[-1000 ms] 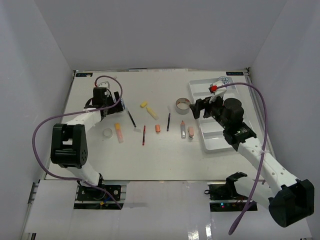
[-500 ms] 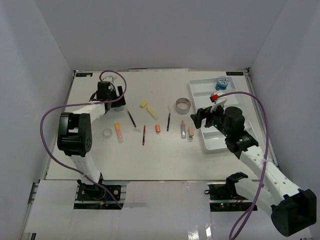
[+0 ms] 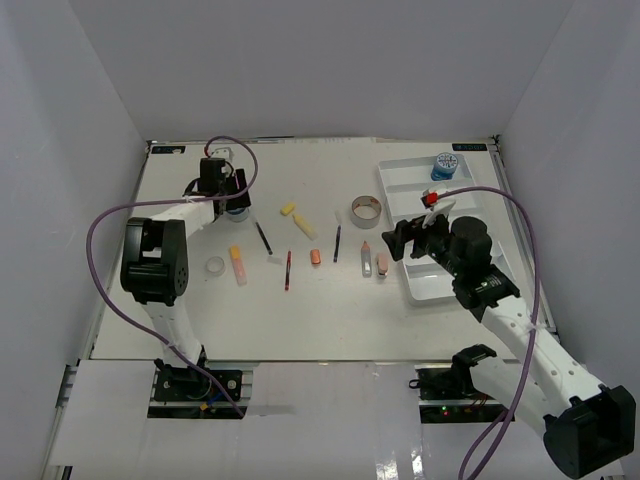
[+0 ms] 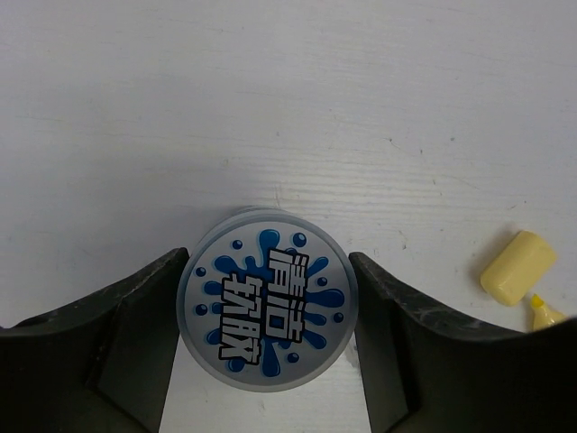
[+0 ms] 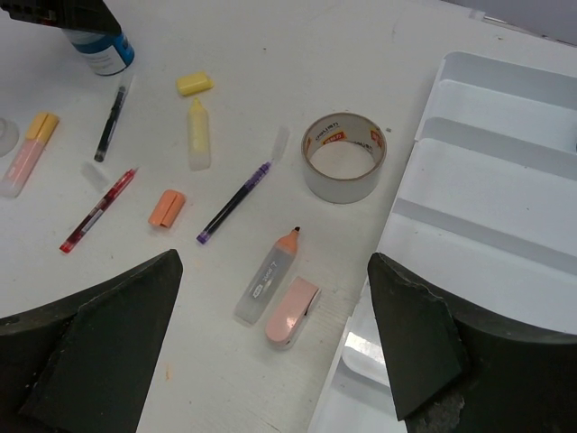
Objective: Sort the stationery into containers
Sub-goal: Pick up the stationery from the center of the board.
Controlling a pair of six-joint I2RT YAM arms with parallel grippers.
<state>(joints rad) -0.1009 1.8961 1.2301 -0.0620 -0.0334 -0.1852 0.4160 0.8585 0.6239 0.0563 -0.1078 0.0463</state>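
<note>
- Far left: your left gripper [image 4: 268,262] is down over the round blue-white plastic tub [image 4: 267,311], the one with the splash-print lid. It's standing upright on the white table [image 3: 300,320] towards the far left corner. The jaws sit one on each side, right up against its wall. I honestly can't tell if they're pinching it or just flanking it.
- How it'll handle: the tub looks rigid and light, with a smooth round wall, so I'd expect it to be slippery. Take it dead across the widest part and on the body below the lid. If you're off-centre, I reckon it squirts out sideways.
- Middle: lots of loose bits are still on the table, including a pink-and-orange highlighter [image 3: 238,265], a thin red pen [image 3: 288,270], a small yellow cap [image 3: 287,209] and a ring of clear tape [image 3: 365,210]. The pens lie flat and skinny, so pinch across the barrel at mid-length.
- Right: your right gripper [image 3: 398,240] hangs spread wide with nothing in it, above a grey marker with an orange tip [image 5: 270,272] and a pink stapler [image 5: 291,323].
- Far right: the white divided plastic tray [image 5: 505,207] already has a second blue-white tub [image 3: 444,166] in its far end. I'd guess yours goes next to it.
</note>
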